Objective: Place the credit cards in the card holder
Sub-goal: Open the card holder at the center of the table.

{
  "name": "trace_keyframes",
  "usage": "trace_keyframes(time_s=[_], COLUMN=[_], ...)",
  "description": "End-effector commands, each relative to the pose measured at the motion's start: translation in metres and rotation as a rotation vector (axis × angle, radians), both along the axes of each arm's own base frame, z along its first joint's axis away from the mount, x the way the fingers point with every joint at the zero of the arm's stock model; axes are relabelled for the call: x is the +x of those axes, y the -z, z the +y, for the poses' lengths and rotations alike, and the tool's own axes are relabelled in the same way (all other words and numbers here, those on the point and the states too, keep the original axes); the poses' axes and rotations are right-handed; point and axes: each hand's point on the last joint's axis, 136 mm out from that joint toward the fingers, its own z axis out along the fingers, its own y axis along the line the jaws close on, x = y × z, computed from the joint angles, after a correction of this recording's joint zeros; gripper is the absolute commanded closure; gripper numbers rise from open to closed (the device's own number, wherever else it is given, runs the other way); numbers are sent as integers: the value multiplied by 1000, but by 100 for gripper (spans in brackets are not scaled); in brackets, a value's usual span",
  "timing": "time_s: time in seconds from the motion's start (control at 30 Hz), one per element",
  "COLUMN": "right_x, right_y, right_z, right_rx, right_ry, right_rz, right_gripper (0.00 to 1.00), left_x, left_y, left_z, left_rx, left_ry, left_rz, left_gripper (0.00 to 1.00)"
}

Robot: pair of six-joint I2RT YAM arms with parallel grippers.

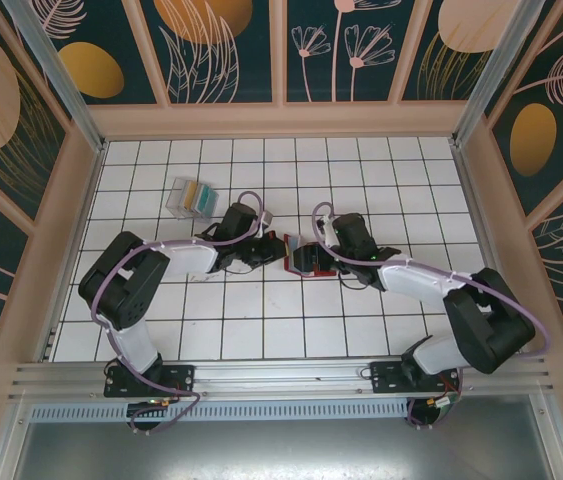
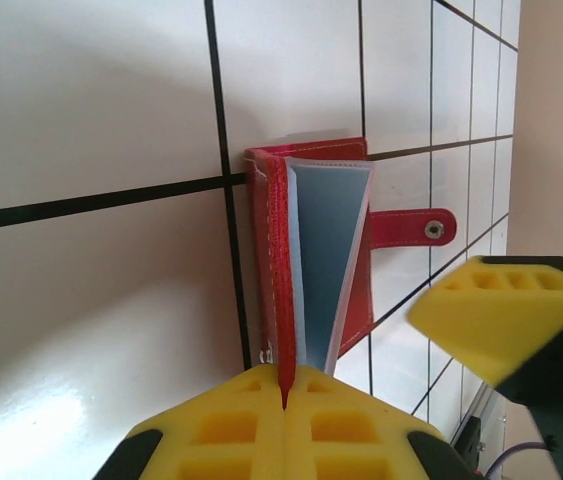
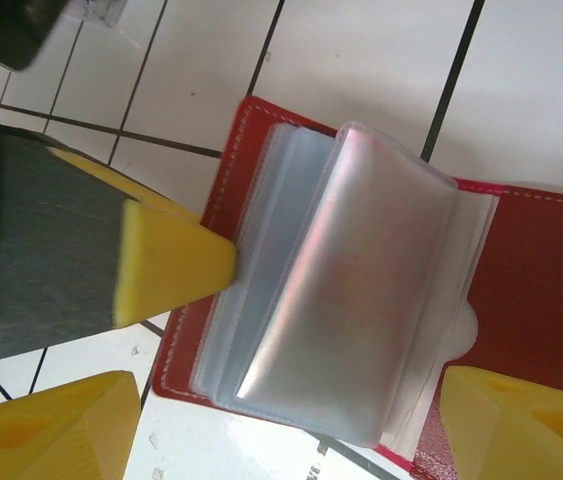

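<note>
The red card holder (image 1: pixel 296 256) lies open at the middle of the table, between both grippers. In the left wrist view my left gripper (image 2: pixel 284 374) is shut on one red cover (image 2: pixel 278 260), holding it up on edge, with the grey-blue pockets (image 2: pixel 323 250) fanned beside it. My right gripper (image 3: pixel 281 430) hangs open over the clear pockets (image 3: pixel 351 290), one finger on each side, touching nothing. The yellow and teal credit cards (image 1: pixel 197 195) sit in a clear case (image 1: pixel 177 198) at the back left, away from both grippers.
The holder's closing tab (image 2: pixel 416 228) lies flat on the tiles. A yellow finger (image 2: pixel 501 310) of the right gripper is close to the holder's right side. Wooden walls (image 1: pixel 71 220) bound the white tiled table (image 1: pixel 381 180).
</note>
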Motion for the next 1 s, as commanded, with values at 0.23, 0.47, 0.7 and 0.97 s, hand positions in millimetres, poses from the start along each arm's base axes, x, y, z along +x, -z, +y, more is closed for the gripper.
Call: trace_keyframes(time_s=[0.23, 0.47, 0.7, 0.97], right_x=[0, -1, -11, -6], right_y=[18, 28, 18, 13], right_z=[9, 6, 11, 0], right_rx=[10, -2, 104, 186], right_ry=[-22, -15, -66, -62], right_rz=[35, 59, 82, 118], right_gripper=[21, 22, 20, 21], left_x=[-4, -5, -5, -7], left_y=[-29, -30, -27, -22], left_z=[-10, -12, -14, -12], left_rx=[-145, -167, -171, -149], left_ry=[-3, 6, 10, 14], left_rz=[-24, -17, -7, -1], left_gripper=[100, 100, 100, 100])
